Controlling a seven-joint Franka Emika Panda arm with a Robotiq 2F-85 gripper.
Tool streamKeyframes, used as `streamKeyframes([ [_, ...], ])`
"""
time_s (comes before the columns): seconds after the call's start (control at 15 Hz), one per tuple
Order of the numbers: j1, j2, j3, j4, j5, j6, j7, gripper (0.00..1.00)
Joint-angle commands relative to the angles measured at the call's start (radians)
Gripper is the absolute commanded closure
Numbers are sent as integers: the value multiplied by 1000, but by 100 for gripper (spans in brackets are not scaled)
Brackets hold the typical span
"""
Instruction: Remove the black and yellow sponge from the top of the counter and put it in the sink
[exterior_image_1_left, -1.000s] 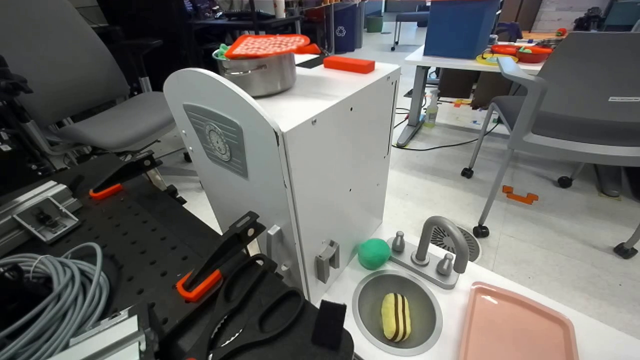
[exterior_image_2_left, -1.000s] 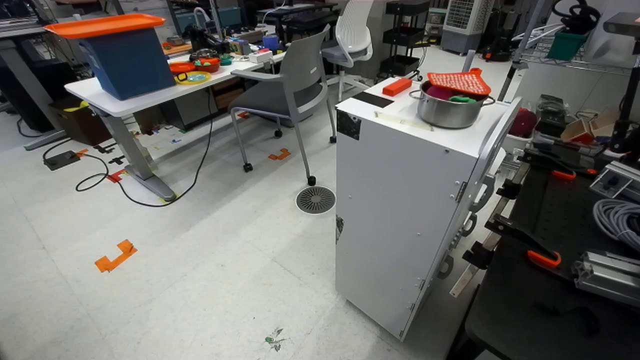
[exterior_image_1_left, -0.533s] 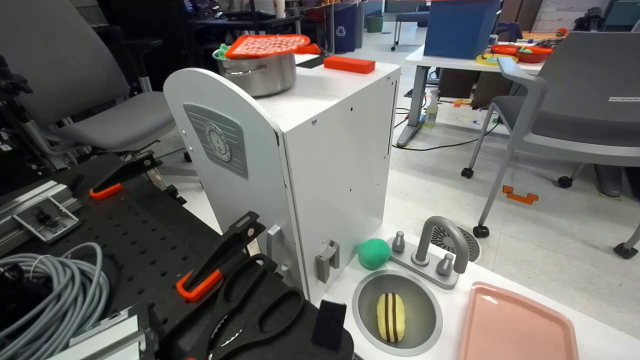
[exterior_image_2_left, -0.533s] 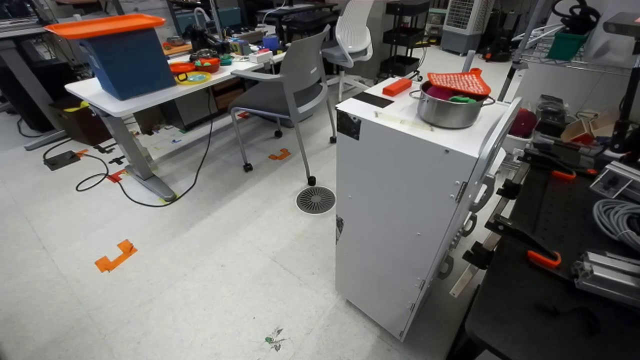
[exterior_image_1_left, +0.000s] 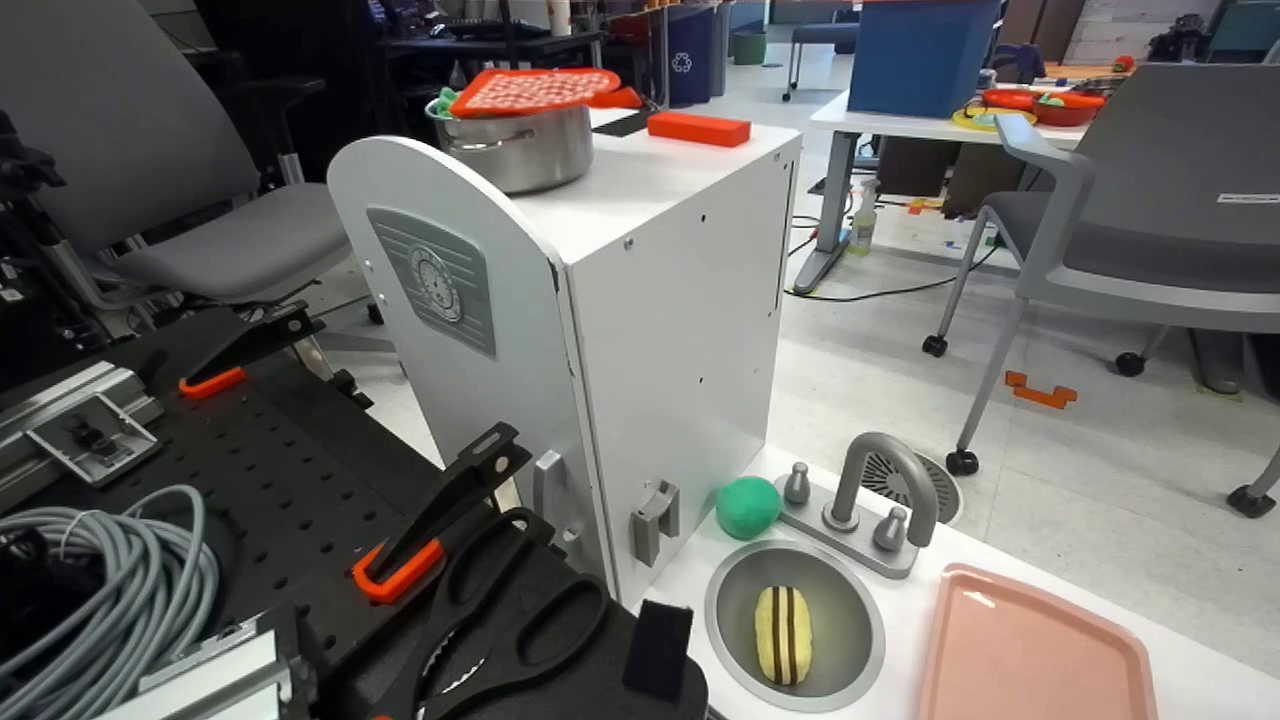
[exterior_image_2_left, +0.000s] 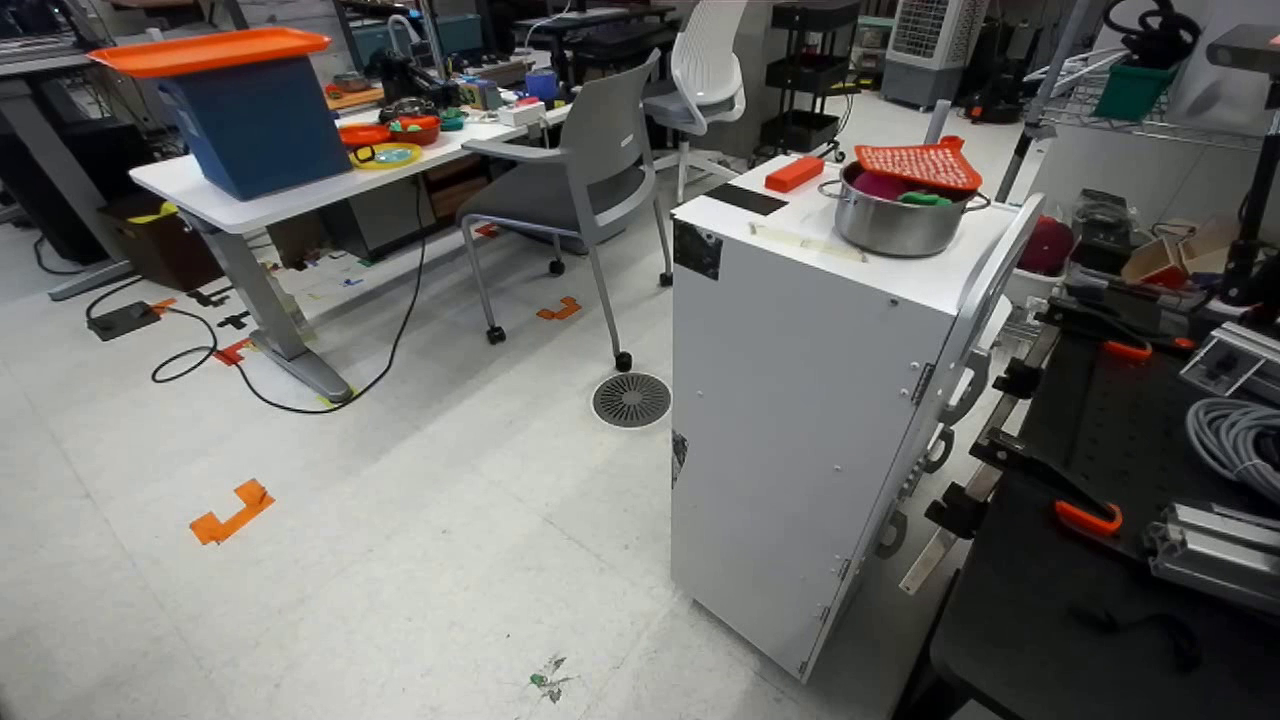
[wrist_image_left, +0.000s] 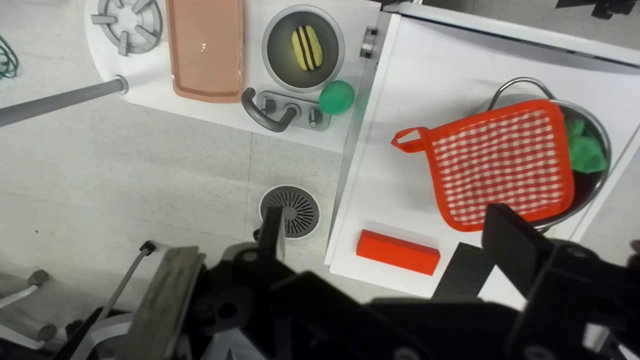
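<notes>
Gripper (wrist_image_left: 386, 224) jaws stand apart, empty; the sponge (wrist_image_left: 307, 48) in the sink (wrist_image_left: 280, 61), probably light and soft, is best pinched across its width

Dull black, this gripper (wrist_image_left: 385, 225), as the wrist view has it! Left of the red block (wrist_image_left: 397, 251), there's a narrow, straight-edged finger (wrist_image_left: 270, 230), and under that a greyish round pin head (wrist_image_left: 250, 256), then a dark round hole (wrist_image_left: 227, 310). Over to the block's right, a broad, flat, angular finger (wrist_image_left: 512, 245), and yes, another round pin head (wrist_image_left: 580, 251) beside it.
</notes>
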Motion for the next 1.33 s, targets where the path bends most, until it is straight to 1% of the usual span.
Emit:
streamKeyframes([
  [0.0, 13, -15, -3, -15, -1, -3, -8, 0],
  [0.2, 19, -36, -1, -37, -1, -2, -18, 0],
  [1.27, 20, -36, -1, -39, -1, -2, -23, 0],
])
